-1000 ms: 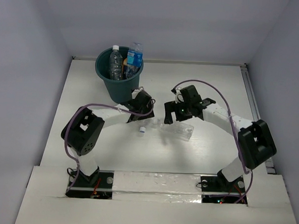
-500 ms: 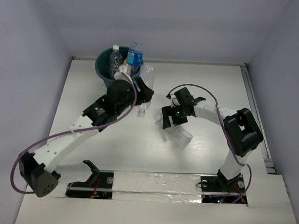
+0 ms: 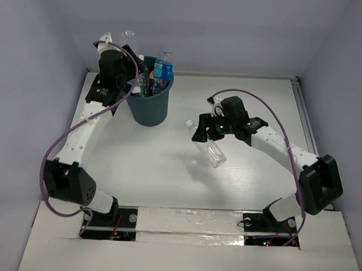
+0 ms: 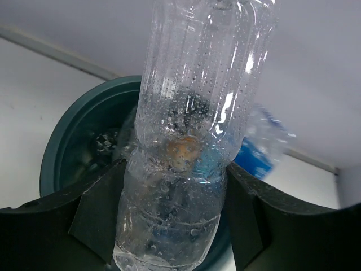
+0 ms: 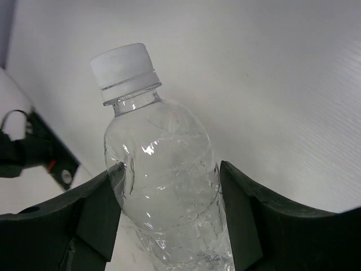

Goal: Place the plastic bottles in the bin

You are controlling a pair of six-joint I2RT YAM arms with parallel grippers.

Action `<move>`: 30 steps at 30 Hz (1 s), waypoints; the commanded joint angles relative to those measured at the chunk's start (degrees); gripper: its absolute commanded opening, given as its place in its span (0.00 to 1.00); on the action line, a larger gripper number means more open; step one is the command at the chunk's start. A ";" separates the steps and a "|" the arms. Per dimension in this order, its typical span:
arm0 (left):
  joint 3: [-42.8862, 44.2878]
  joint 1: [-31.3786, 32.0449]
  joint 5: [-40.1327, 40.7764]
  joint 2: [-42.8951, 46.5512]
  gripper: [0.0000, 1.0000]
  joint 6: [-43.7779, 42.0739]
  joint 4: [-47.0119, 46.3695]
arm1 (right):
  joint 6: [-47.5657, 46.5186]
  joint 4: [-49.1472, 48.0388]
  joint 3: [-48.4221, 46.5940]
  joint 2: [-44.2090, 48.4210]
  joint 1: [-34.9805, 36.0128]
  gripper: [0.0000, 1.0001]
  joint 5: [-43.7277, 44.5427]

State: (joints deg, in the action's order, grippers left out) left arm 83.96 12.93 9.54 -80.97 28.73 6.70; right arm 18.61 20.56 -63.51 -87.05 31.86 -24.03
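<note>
The dark teal bin (image 3: 150,106) stands at the back left of the table, with a blue-labelled bottle (image 3: 163,67) and others sticking out of it. My left gripper (image 3: 129,51) is shut on a clear label-less bottle (image 3: 127,37) and holds it just above the bin's left rim. The left wrist view shows this bottle (image 4: 192,135) between the fingers, over the bin's rim (image 4: 59,152), with the blue-labelled bottle (image 4: 264,148) behind. My right gripper (image 3: 207,132) is shut on another clear bottle (image 3: 209,150), held above mid-table. In the right wrist view it (image 5: 163,186) has a white cap (image 5: 122,64).
Grey walls close in the white table (image 3: 260,103) at the back and both sides. A metal rail (image 3: 303,114) runs along the right edge. Purple cables loop along both arms. The arm bases sit at the near edge.
My left arm swung up and left from mid-table, carrying its clear bottle to above the bin. My right gripper took the other clear bottle and lifted it off the table.
</note>
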 commanded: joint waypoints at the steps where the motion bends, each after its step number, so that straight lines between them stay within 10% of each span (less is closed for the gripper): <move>1: 1.64 -1.32 -0.23 -3.65 0.43 -2.98 -6.08 | 5.20 -5.17 -5.04 5.12 2.16 0.60 -1.81; 14: -10.55 -1.33 6.19 -5.61 0.52 -9.57 -26.47 | 18.03 -16.32 -24.91 3.21 3.83 0.61 -0.32; 20: -16.10 -1.33 5.32 -2.36 0.99 -7.20 -27.00 | 26.38 -27.66 -32.99 -4.26 3.83 0.61 5.47; 30: -12.78 -1.33 2.59 5.55 0.99 -5.97 -21.83 | 34.91 -30.94 -54.43 -22.89 6.11 0.62 15.49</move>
State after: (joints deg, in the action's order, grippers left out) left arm 67.92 11.77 13.45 -79.83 21.91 -15.14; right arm 50.48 -6.13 -109.93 -108.44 36.36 -13.78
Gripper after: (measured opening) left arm 0.990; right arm 0.696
